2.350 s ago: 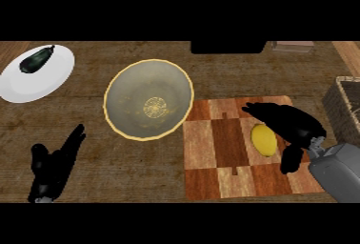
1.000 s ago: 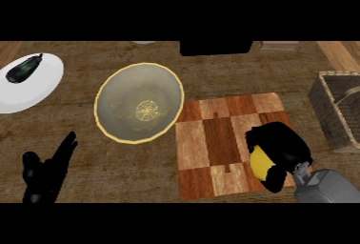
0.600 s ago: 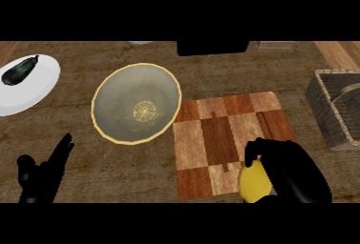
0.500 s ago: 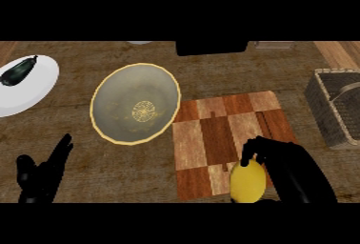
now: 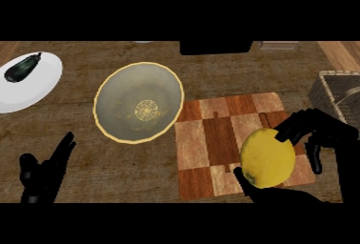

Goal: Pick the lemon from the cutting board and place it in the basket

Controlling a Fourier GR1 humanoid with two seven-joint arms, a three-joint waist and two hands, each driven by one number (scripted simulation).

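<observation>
We've got the lemon point(image 5: 267, 159) in our right hand point(image 5: 329, 138), fingers and thumb curled round it, above the cutting board point(image 5: 211, 143). We should carry it high to the basket point(image 5: 323, 95), clear its rim, then release. Left hand point(image 5: 44, 172) rests open, lower left.

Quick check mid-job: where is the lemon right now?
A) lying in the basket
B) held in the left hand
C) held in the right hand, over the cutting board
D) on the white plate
C: the right hand curls fingers and thumb round the lemon, which shows over the right part of the cutting board, apart from the basket at the right edge.
</observation>
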